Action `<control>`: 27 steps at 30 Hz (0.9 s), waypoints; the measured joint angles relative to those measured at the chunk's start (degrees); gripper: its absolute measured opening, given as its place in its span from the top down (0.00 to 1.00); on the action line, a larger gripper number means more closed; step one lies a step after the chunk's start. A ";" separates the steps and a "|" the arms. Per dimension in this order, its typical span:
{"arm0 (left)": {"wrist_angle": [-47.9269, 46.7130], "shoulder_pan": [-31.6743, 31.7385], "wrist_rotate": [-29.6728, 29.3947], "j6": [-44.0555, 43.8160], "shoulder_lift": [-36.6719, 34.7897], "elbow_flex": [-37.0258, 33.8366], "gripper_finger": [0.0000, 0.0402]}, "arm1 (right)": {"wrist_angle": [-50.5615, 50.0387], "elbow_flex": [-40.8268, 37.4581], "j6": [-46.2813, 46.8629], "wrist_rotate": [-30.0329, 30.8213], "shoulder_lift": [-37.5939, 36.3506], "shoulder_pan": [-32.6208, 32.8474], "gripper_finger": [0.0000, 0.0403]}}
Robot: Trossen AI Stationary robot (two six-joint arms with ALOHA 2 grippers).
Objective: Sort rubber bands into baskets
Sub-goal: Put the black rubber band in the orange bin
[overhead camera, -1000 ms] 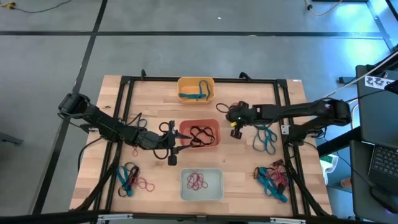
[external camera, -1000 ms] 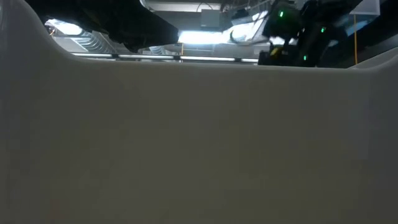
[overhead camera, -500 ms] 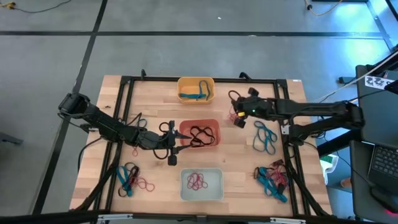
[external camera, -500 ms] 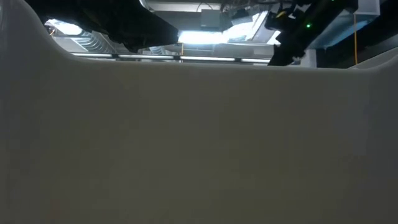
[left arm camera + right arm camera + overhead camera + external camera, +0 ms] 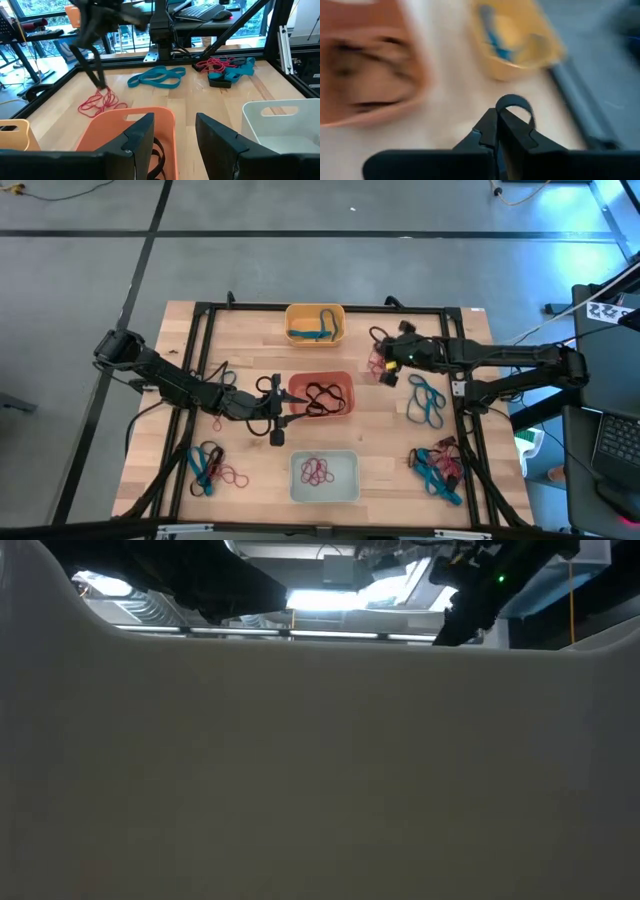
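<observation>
Presently, operator, your right gripper (image 5: 499, 117) was pinched shut on a dark rubber band (image 5: 516, 104) to the right of red-orange basket (image 5: 322, 395) and yellow basket (image 5: 315, 324); you needed steady carriage; left gripper (image 5: 172, 132) stood spread.

I can make out no legible text, label, brand, number or sign in any view. High view: at the frame's right edge, well beyond the right arm, a white tag (image 5: 606, 311) with small dark marks; I cannot read them. Left wrist view: a keyboard (image 5: 199, 8) on the far desk behind the tabletop; its keys are too small to read. Low view and right wrist view: I find nothing written.
</observation>
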 joint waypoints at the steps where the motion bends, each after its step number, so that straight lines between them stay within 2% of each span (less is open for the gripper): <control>1: 0.00 0.00 0.00 0.00 -0.01 0.00 0.64 | 0.63 0.00 -0.21 -3.53 0.00 0.00 0.95; 3: 0.00 0.00 -0.02 0.00 -0.01 0.00 0.64 | 1.72 0.00 -0.21 -7.18 0.00 0.07 0.95; 5: 0.00 0.00 -0.01 0.00 -0.01 0.00 0.64 | 2.50 0.00 -0.12 -6.84 0.00 0.04 0.95; 7: 0.00 0.00 -0.02 -0.09 0.00 0.00 0.64 | 2.49 0.00 0.07 -3.06 0.00 0.00 0.95; 12: -0.01 0.00 -0.01 -0.14 -0.01 0.00 0.64 | 0.79 0.00 0.68 10.92 0.00 -0.01 0.95; 15: 0.00 0.00 -0.02 -0.17 0.00 0.00 0.64 | -0.43 0.00 1.86 13.84 0.00 -0.02 0.95; 27: 0.02 0.00 -0.02 -0.20 -0.02 0.00 0.64 | 3.54 0.00 4.27 -2.80 0.02 0.04 0.95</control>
